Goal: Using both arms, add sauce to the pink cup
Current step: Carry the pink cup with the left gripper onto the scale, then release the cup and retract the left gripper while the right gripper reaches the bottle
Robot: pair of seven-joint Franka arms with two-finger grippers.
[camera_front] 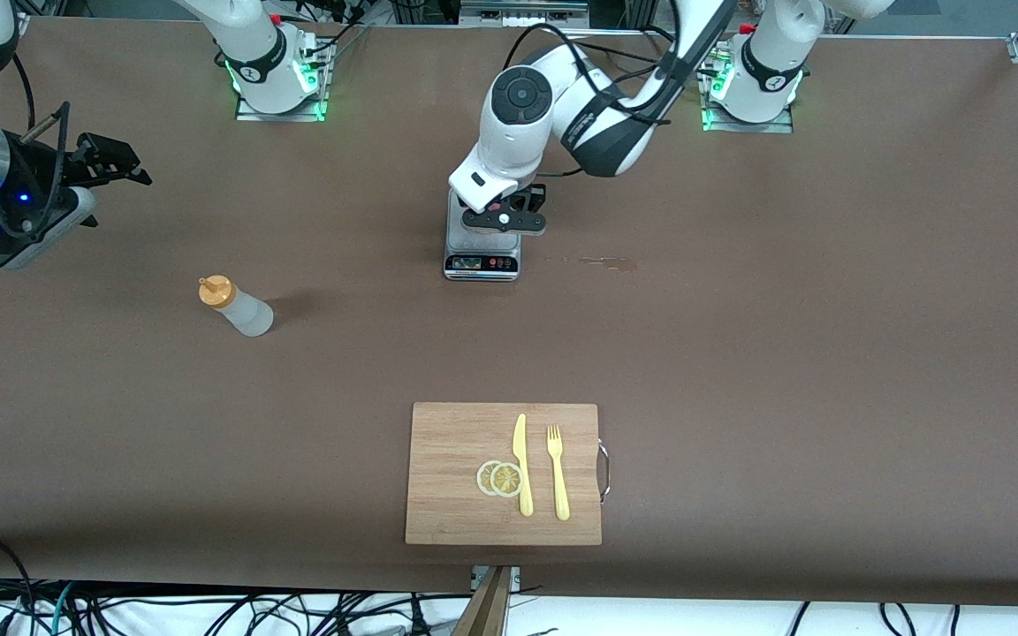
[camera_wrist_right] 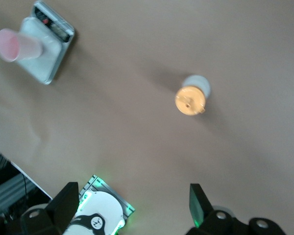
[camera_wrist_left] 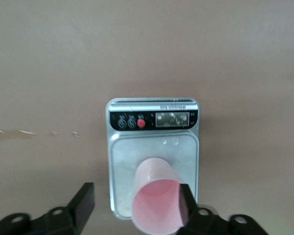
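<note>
The pink cup (camera_wrist_left: 156, 198) stands upright on a small silver scale (camera_wrist_left: 120, 161) at the middle of the table. My left gripper (camera_wrist_left: 134, 191) is over the scale and open. The cup is below its fingers. In the front view my left hand (camera_front: 505, 221) hides the cup. The sauce bottle (camera_front: 237, 307) stands alone toward the right arm's end; it also shows in the right wrist view (camera_wrist_right: 191, 98). My right gripper (camera_front: 120, 163) is open and empty, up in the air past the sauce.
A wooden cutting board (camera_front: 447, 459) lies nearer the front camera, with a yellow knife (camera_front: 522, 464), a yellow fork (camera_front: 558, 473) and lemon slices (camera_front: 500, 478) on it. A small stain (camera_front: 602, 261) marks the cloth beside the scale (camera_front: 482, 261).
</note>
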